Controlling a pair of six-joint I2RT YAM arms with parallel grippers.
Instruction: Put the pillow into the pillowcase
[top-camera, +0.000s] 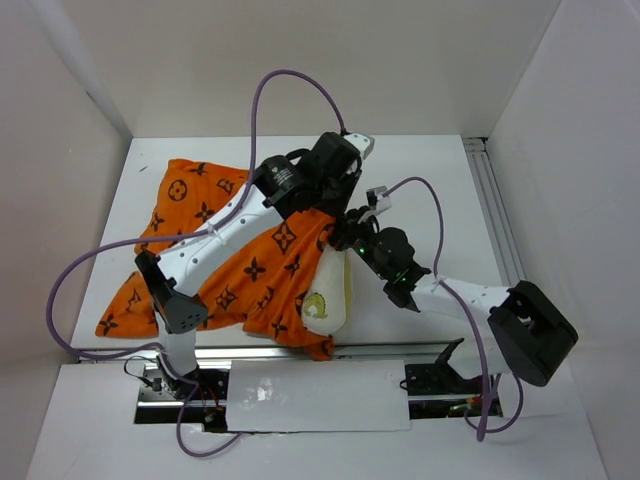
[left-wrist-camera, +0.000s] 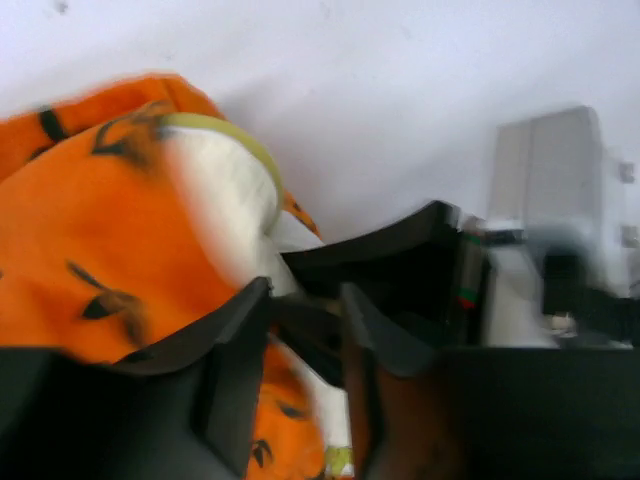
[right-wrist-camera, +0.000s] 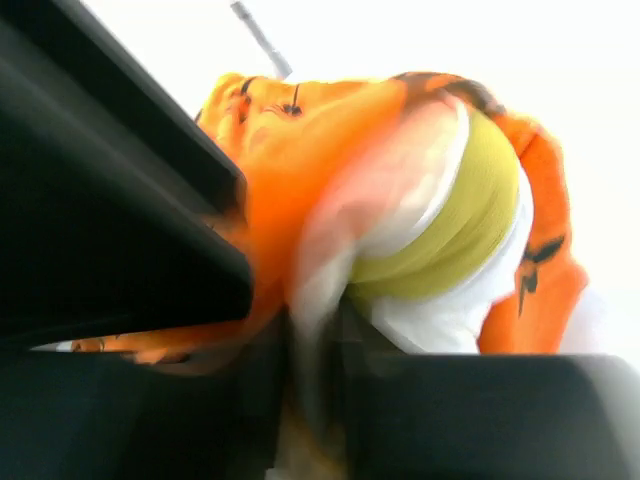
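pillow end pokes out of the pillowcase at its 4 o'clock side, on the bench. left hand narrow, opening by the pillowcase cloth. right hand opening too, at the same edge.

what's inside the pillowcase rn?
The pillow: its white end with green piping pokes out of the pillowcase at the near-right opening. The rest is hidden under orange fabric and the left arm, so how far in is unclear.

I can read no lettering or numbers; the pillowcase shows only dark flower and diamond motifs, the pillow's yellowish emblem too small.
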